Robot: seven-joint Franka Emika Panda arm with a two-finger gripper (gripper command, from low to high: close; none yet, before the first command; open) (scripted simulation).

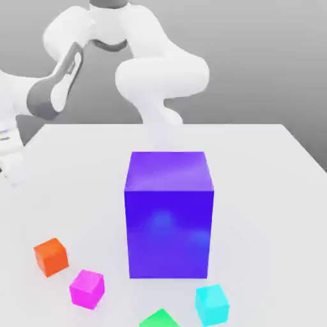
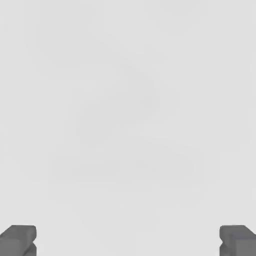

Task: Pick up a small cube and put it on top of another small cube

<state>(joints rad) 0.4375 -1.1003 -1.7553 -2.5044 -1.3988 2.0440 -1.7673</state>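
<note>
A: Nearest to us in the exterior view we have the green cube, cut off by the frame's lower edge, with the cyan small cube just to the exterior view's right of it.

B: And the small cube, the magenta-pink one, sits on the table to the exterior view's left of the green one, apart from it. We see nothing touching it.

A: A little farther back and farther left we find the orange small cube, near the pink one but not touching.

B: Behind those we meet the big blue-purple block, standing upright in the middle of the table and towering over all four little cubes.

A: Farther still, the white arm rises behind the block, arches up and bends down toward the exterior view's left edge, well away from the cubes.

B: What of the gripper?

A: In the hand view we see its two dark fingertips far apart with bare pale surface between them; the jaws stand wide and we see nothing held.
</note>
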